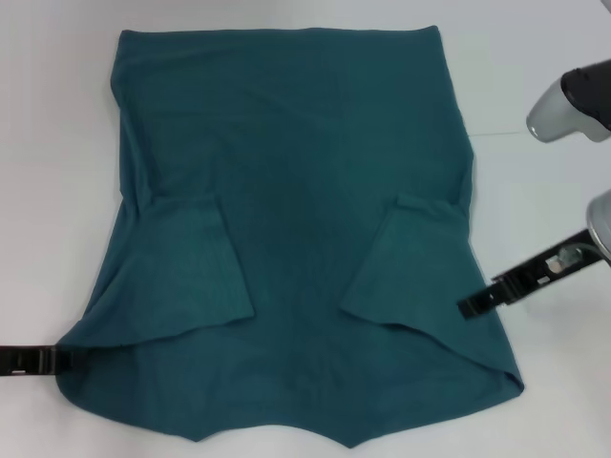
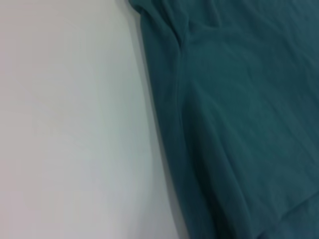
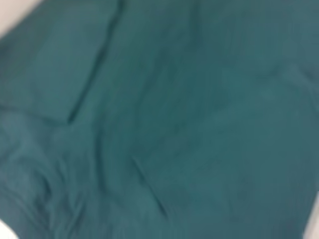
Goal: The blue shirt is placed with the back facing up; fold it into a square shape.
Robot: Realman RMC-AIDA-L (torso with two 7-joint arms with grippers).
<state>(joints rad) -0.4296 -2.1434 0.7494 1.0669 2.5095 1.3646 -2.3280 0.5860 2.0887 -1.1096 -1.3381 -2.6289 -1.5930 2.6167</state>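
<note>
The blue shirt (image 1: 296, 219) lies flat on the white table (image 1: 48, 143), hem at the far side and neckline at the near edge. Both short sleeves are folded inward onto the body, one on the left (image 1: 186, 267) and one on the right (image 1: 406, 262). My left gripper (image 1: 59, 359) reaches in low from the left and meets the shirt's near left corner. My right gripper (image 1: 466, 307) comes in from the right and hovers over the shirt's right edge beside the folded sleeve. The left wrist view shows the shirt (image 2: 239, 124) edge against the table; the right wrist view is filled with shirt (image 3: 174, 124) fabric.
White table surface (image 1: 544, 401) surrounds the shirt on the left, right and far sides. A grey link of my right arm (image 1: 573, 100) hangs over the table at the upper right. The shirt's near edge lies inside the head view.
</note>
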